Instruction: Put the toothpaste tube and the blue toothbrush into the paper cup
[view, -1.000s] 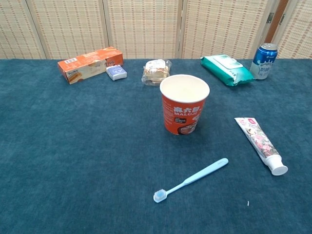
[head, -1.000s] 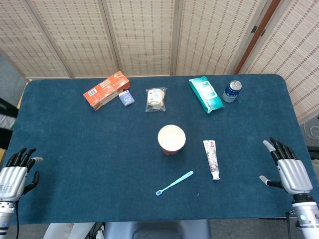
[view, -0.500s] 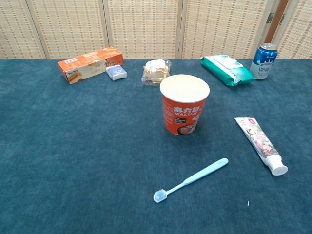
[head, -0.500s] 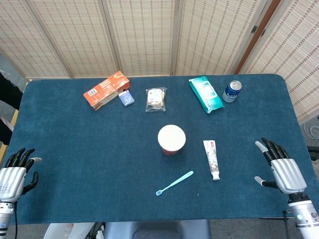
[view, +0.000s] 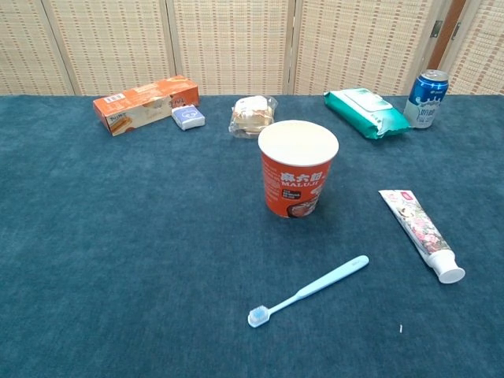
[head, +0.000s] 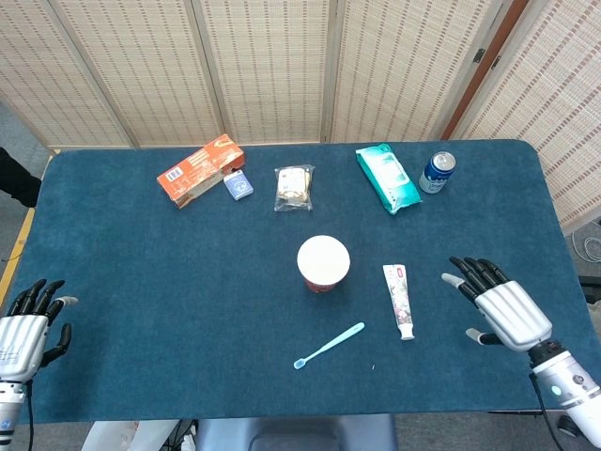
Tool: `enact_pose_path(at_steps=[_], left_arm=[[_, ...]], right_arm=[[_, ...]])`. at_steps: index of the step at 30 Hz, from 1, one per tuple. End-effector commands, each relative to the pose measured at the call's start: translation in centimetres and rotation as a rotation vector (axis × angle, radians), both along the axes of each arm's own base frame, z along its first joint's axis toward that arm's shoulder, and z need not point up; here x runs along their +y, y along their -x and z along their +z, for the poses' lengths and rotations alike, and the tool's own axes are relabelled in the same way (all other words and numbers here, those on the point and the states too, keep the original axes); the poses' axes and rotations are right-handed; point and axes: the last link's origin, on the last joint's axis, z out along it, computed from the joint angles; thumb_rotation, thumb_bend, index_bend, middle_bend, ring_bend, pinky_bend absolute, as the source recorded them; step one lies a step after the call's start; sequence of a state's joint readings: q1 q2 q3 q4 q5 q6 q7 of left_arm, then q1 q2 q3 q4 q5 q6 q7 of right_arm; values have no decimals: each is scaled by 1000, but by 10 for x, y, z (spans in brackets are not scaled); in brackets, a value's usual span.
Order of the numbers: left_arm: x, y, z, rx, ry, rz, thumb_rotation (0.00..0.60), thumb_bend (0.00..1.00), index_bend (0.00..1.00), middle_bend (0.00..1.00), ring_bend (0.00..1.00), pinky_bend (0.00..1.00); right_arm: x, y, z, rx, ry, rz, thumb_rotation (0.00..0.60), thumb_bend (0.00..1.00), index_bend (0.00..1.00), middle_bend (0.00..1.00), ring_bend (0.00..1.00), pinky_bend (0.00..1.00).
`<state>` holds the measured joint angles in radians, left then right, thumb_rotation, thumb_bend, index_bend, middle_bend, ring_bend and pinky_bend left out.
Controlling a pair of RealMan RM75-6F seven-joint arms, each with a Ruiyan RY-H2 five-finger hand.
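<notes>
Head view, left to right. The left hand [head: 23, 324] is hovering at the lower left edge of the frame, well above the surface [head: 141, 282], with its fingers spread and grasping nothing. An orange box [head: 199, 170] is lying in the upper left part of the surface, with a small blue pack [head: 238, 185] just beside its right end. A clear snack bag [head: 294, 187] is lying right of the pack, near the upper middle.

The cup [head: 323, 262] is standing upright at the centre of the frame, its mouth facing up. The toothbrush [head: 329, 345] is lying flat below the cup, apart from it, with its head pointing to the lower left. The toothpaste [head: 398, 300] is lying flat just right of the cup, not touching it, with its white cap toward the bottom of the frame.

A green wipes pack [head: 388, 177] is lying at the upper right, and a blue can [head: 437, 172] is standing just right of it. The right hand [head: 498, 305] is hovering over the lower right of the surface, near the toothpaste but apart from it, with its fingers spread and grasping nothing.

The chest view is showing neither hand; there the toothbrush is lying in the lower centre and the toothpaste at the right.
</notes>
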<state>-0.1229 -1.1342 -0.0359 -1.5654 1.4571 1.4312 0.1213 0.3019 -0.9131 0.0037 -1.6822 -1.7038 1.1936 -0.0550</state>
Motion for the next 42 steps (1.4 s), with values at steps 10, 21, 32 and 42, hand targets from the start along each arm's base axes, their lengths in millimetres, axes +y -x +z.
enact_pose_path(at_steps=[10, 21, 32, 42], left_arm=[[0, 0, 2, -4, -5, 2, 600, 523, 307, 149, 68, 142], [-1, -1, 5, -13, -11, 0, 600, 523, 307, 149, 68, 142], [0, 1, 6, -21, -11, 9, 600, 523, 307, 149, 68, 142], [0, 0, 9, -28, -18, 5, 600, 523, 307, 149, 68, 147]], right_arm=[[-18, 10, -14, 175, -46, -5, 600, 111, 240, 0, 0, 120], [-27, 27, -45, 309, -96, 36, 600, 112, 243, 0, 0, 119], [-42, 25, -82, 326, -165, 123, 600, 111, 258, 0, 0, 119], [-48, 18, -107, 289, -193, 199, 600, 111, 258, 0, 0, 119]])
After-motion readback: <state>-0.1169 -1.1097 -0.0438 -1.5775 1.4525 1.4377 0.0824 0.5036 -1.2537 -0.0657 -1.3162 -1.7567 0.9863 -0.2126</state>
